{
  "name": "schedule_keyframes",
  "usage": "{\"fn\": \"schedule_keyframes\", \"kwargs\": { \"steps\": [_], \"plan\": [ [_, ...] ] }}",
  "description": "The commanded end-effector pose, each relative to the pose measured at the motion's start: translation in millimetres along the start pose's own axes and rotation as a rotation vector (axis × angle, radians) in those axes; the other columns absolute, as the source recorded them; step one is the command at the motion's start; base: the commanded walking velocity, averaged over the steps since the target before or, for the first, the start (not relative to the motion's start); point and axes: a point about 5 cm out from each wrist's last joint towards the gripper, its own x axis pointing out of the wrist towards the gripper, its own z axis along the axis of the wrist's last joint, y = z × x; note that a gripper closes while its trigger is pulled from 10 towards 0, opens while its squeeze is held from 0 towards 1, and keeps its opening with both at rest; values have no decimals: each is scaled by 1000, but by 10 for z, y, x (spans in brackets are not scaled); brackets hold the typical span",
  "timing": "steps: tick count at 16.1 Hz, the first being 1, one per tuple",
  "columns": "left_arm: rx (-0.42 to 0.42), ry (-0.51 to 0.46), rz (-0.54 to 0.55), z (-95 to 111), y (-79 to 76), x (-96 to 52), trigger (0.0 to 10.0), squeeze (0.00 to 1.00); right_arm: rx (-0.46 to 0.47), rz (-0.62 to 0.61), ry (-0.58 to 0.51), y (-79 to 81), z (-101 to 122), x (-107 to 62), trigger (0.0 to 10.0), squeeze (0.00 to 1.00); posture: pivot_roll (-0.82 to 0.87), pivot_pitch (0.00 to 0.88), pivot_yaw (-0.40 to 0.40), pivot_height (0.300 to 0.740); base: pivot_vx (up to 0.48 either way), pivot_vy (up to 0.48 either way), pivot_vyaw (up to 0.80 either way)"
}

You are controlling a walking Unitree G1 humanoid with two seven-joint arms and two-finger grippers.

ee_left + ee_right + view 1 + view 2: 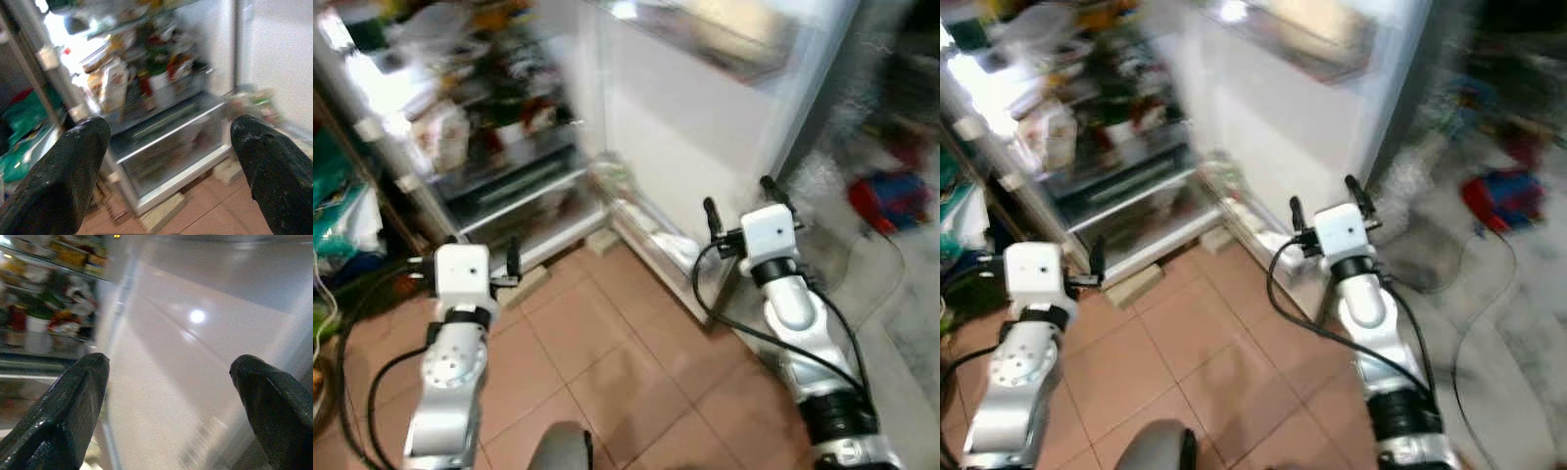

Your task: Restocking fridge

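Observation:
An open fridge point(489, 117) stands ahead on the left, its lit shelves crowded with food packs and bottles, a clear drawer point(171, 147) at the bottom. Its white door point(695, 117) swings out toward me in the middle. My left gripper point(465, 264) is held low before the bottom drawer, fingers point(73, 171) open with nothing between them. My right gripper point(739, 206) is raised close to the inner face of the door point(195, 357), open and empty too. The picture is blurred.
Terracotta floor tiles point(607, 352) lie under my arms. Wooden blocks point(602, 240) prop the fridge's base. Green bags point(337, 211) sit at the far left. A red and blue object point(891, 196) lies on the grey floor at the right, past the door's edge.

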Motion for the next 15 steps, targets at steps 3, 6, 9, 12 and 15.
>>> {"fn": "schedule_keyframes", "kwargs": {
  "steps": [3,6,9,12,15],
  "plan": [
    [-4,-16,-9,27,-18,10,10000,0,1,5,-3,-12,6,11,10000,0,107,121,-14,740,300,0,0],
    [-8,-16,-16,33,-33,3,10000,0,7,2,2,-25,-9,-4,10000,0,109,121,-14,740,0,0,0],
    [-11,-17,-26,32,-52,9,10000,0,23,17,4,14,-19,-38,10000,0,109,117,-14,740,0,0,0],
    [10,-12,-45,31,-81,9,10000,0,-19,-25,24,-46,-63,-97,10000,0,109,115,-14,740,0,0,0],
    [17,10,-66,-9,-78,-25,10000,0,-35,-166,114,-295,-196,-99,10000,0,107,117,-12,740,0,0,0]
  ]
}}
